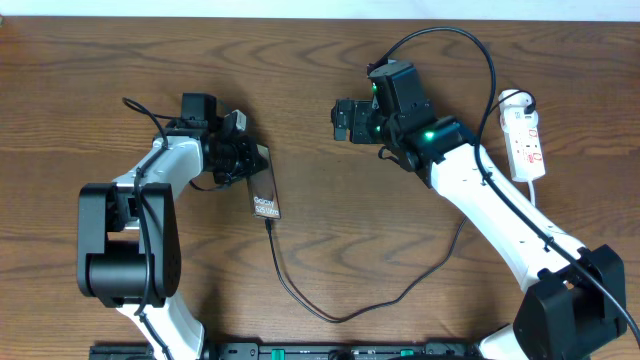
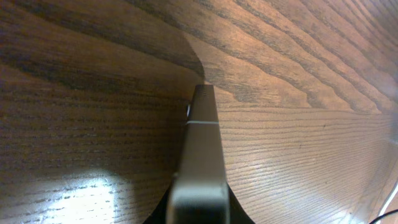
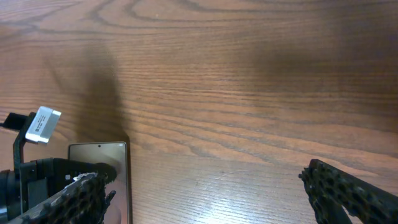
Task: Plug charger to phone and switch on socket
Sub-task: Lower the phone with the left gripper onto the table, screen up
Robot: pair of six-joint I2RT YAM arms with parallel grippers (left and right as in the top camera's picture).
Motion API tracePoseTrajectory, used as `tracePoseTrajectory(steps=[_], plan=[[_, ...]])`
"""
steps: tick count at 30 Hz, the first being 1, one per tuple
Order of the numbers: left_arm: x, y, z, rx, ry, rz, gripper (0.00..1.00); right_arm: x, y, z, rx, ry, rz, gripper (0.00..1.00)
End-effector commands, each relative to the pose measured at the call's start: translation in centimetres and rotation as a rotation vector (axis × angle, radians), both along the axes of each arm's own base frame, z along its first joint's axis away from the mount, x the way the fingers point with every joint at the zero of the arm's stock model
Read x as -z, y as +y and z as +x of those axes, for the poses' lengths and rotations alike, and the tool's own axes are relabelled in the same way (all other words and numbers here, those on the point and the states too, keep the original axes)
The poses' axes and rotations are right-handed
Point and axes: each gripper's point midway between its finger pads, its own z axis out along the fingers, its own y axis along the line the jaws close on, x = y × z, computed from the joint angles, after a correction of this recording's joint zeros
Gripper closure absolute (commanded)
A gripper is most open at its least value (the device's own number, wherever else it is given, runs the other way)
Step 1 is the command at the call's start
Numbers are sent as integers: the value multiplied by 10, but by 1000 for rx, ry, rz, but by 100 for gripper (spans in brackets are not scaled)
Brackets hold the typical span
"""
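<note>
The phone (image 1: 264,186) lies screen up on the wooden table, "Galaxy" lettering showing. My left gripper (image 1: 243,158) is shut on the phone's far end. In the left wrist view the phone (image 2: 202,143) runs edge-on out from between the jaws (image 2: 200,214). The charger's thin black cable (image 1: 300,295) meets the phone's near end and loops right under the right arm. The socket (image 1: 526,140), a white strip with red markings, lies at the far right, with a white adapter-like block (image 1: 514,100) on its far end. My right gripper (image 1: 345,120) hangs open and empty right of the phone (image 3: 102,163), fingers (image 3: 205,199) wide apart.
The left gripper (image 3: 37,177) and its white tag show at the lower left of the right wrist view. A thick black robot cable (image 1: 470,40) arcs above the right arm. The socket's white cord (image 1: 536,190) runs toward the near edge.
</note>
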Motion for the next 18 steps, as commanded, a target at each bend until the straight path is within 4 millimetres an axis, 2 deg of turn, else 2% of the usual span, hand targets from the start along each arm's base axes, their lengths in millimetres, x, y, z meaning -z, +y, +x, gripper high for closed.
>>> tracePoseTrajectory(steps=[1,9,18], plan=[[-5,0,3,-8,-6,-8,93,-3,0,1,-2,-16,-16,1],[10,0,-1,-9,36,-8,92,-3,0,1,-2,-15,-16,1],[11,0,-2,-9,41,-8,92,-3,0,1,-1,-15,-16,1]])
